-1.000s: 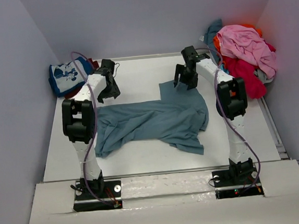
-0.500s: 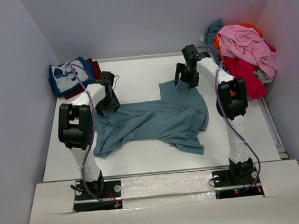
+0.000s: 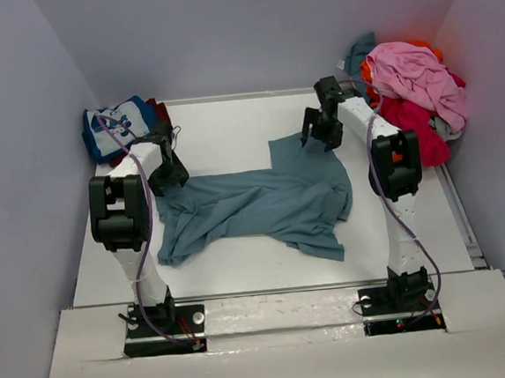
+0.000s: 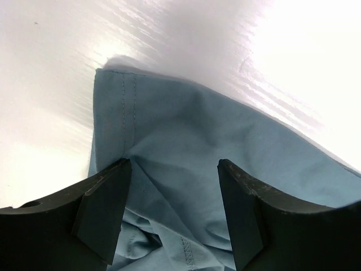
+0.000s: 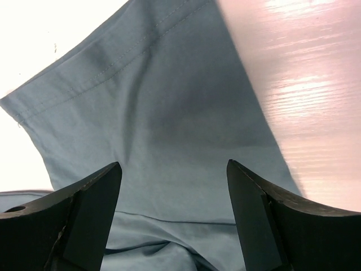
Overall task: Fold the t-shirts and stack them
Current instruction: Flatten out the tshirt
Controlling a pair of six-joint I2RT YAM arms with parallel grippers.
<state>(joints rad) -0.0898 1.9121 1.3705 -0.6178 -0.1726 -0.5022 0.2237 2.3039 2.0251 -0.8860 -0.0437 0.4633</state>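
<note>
Slate-blue tee [image 3: 262, 201] sprawls rumpled across the middle of the white table [image 3: 229, 125], its long axis running from the left edge toward the right, one hemmed flap pointing at the far edge. The cloth is soft, matte and thin: it lies smooth at its right end and bunches into deep creases at its left.

A loose heap fills the far right corner, with a pink tee [image 3: 415, 73] on top, a red one [image 3: 415, 122] under it, and scraps of orange [image 3: 426, 47] and teal [image 3: 360, 51] behind. In the far left corner a folded cartoon-print tee [image 3: 115, 130] sits on a dark red one [image 3: 159, 113].

Each arm stands over its own end of the slate-blue tee. The right gripper [image 3: 318, 134] hangs above the flat far flap, jaws wide and holding nothing; its wrist view shows the stitched hem running up and away beyond the fingertips [image 5: 107, 180]. The left gripper [image 3: 169, 170] is likewise spread and empty over a double-stitched corner, with wrinkled folds directly beneath its fingers [image 4: 104, 197].

Cloth lies straight below both sets of jaws, so a short descent looks enough for either pinch. The left corner, being creased, seems likelier to gather extra layers.
</note>
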